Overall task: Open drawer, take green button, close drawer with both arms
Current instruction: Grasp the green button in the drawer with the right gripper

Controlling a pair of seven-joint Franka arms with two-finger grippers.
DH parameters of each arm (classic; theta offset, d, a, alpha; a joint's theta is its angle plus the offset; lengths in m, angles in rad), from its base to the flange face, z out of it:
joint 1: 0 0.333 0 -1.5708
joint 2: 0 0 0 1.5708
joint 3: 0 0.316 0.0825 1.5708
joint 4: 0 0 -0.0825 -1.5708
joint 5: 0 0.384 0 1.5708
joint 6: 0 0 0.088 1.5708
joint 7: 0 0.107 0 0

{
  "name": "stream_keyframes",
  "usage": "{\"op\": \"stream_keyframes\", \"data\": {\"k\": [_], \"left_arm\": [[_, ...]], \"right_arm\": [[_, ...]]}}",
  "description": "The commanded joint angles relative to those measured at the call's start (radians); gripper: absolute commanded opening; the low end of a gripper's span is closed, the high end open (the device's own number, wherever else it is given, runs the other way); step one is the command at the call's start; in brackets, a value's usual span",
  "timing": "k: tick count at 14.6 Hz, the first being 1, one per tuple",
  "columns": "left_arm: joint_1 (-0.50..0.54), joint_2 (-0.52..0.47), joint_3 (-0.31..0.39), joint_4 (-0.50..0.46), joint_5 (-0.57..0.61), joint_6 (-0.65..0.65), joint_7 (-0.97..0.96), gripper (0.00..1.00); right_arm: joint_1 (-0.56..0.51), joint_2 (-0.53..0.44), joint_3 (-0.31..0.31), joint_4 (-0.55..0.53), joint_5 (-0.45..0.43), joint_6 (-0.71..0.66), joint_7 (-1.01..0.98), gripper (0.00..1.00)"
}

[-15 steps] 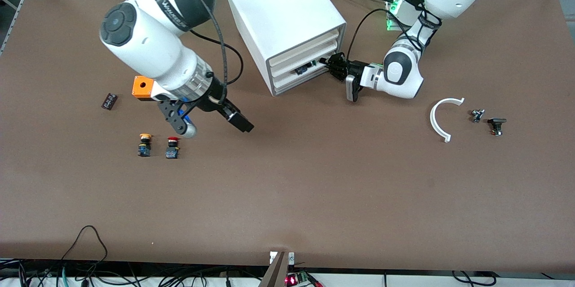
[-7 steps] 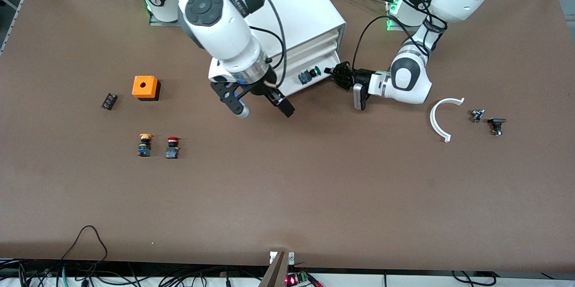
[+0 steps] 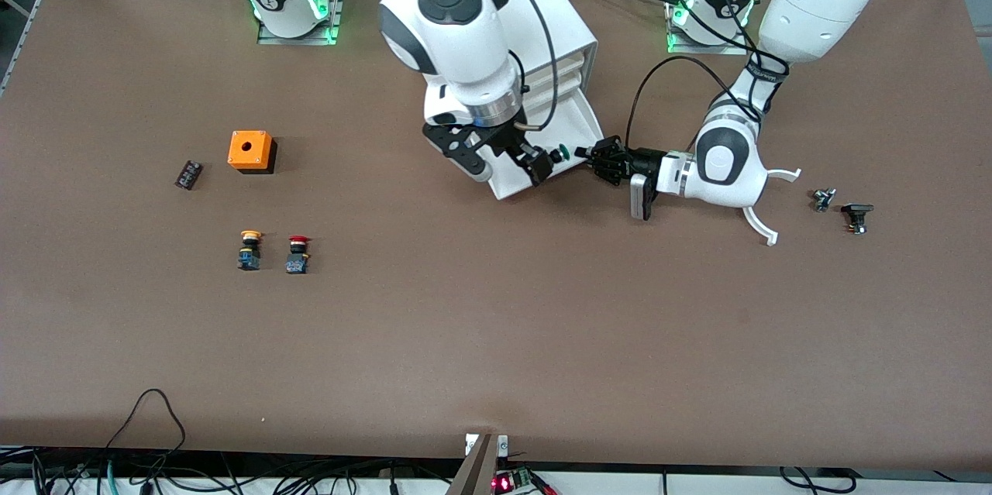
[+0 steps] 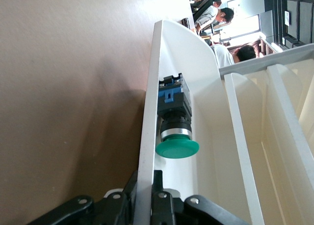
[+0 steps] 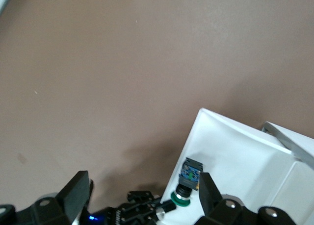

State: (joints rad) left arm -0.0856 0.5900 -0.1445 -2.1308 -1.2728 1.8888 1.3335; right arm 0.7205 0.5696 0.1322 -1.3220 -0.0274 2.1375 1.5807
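Observation:
The white cabinet's [image 3: 559, 24] lowest drawer [image 3: 580, 122] stands pulled out. My left gripper [image 3: 601, 153] is shut on the drawer's cream front strip at the corner toward the left arm's end; in the left wrist view [image 4: 145, 198] the strip [image 4: 147, 112] runs between the fingers. The green-capped button [image 3: 561, 152] lies on its side in the drawer just inside the strip, and shows in the left wrist view [image 4: 175, 118] and the right wrist view [image 5: 187, 181]. My right gripper [image 3: 508, 172] hangs open and empty over the drawer's front [image 5: 235, 151], one finger [image 5: 206, 191] beside the button.
A red-capped button [image 3: 297, 255] and a yellow-capped one [image 3: 249, 249] stand toward the right arm's end, with an orange box [image 3: 250, 150] and a small dark part [image 3: 188, 174]. A white curved piece [image 3: 763, 230] and small parts [image 3: 824, 199] [image 3: 856, 216] lie toward the left arm's end.
My left gripper has drawn the lowest drawer out toward the front camera, uncovering the green button. My right arm has swung from near the cabinet's front to over the open drawer.

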Motion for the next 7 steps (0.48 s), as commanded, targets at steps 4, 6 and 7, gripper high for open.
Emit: {"op": "stream_keyframes", "data": {"k": [4, 6, 7], "left_arm": [[-0.002, 0.036, 0.019, 0.065, -0.002, 0.073, 0.007, 0.99], [0.018, 0.022, 0.02, 0.063, 0.001, 0.061, 0.006, 1.0], [0.021, 0.013, 0.022, 0.065, 0.013, 0.047, -0.01, 1.0]], "right_arm": [[0.05, 0.07, -0.005, 0.014, -0.088, 0.001, 0.024, 0.99], [0.074, 0.104, -0.005, 0.012, -0.112, 0.001, 0.024, 0.99], [0.086, 0.116, -0.005, 0.012, -0.13, 0.004, 0.024, 0.99]]}}
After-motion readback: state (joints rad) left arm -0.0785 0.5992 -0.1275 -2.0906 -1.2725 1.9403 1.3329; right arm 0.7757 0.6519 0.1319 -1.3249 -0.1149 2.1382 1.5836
